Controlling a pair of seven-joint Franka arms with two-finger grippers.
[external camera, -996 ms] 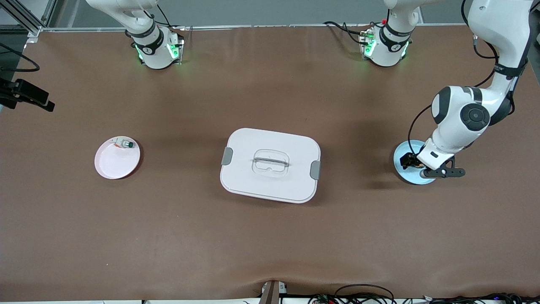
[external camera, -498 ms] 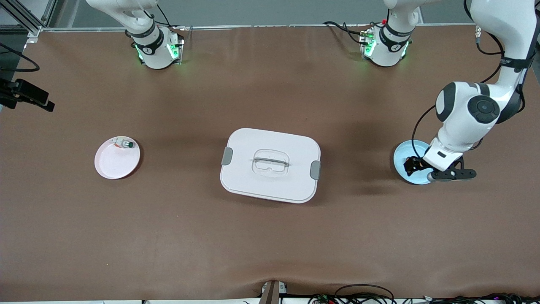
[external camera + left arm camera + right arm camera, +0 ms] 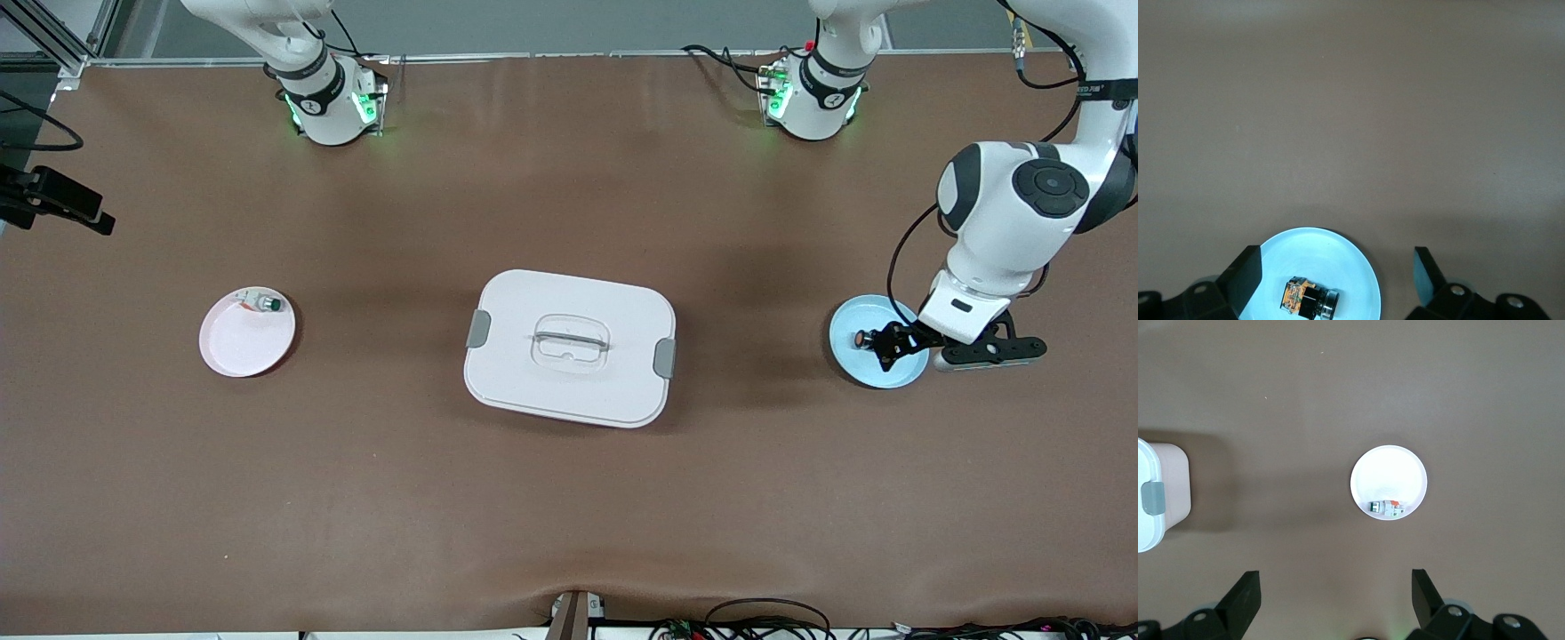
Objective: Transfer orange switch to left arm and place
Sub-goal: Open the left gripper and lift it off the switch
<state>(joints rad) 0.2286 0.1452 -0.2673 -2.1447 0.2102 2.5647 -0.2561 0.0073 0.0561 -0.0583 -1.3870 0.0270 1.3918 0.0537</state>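
Note:
The orange switch [image 3: 861, 339] lies on its side on a light blue plate [image 3: 853, 364] toward the left arm's end of the table. My left gripper [image 3: 892, 347] hangs open and empty over that plate's edge. In the left wrist view the switch [image 3: 1308, 300] lies on the plate [image 3: 1318, 257] below my open left gripper [image 3: 1336, 270]. The white box [image 3: 533, 302] stands at the table's middle. My right gripper [image 3: 1335, 587] is open and empty, held high up; it is at the left edge of the front view.
A pink plate [image 3: 240, 347] toward the right arm's end holds a small white-silver switch with a green cap [image 3: 263, 304]. Both show in the right wrist view, the plate [image 3: 1388, 477] and switch [image 3: 1386, 508], with the box's corner [image 3: 1151, 493] at that view's edge.
My left gripper has lifted off the blue plate and drawn toward the left arm's end of the table. The orange switch now lies uncovered on the plate.

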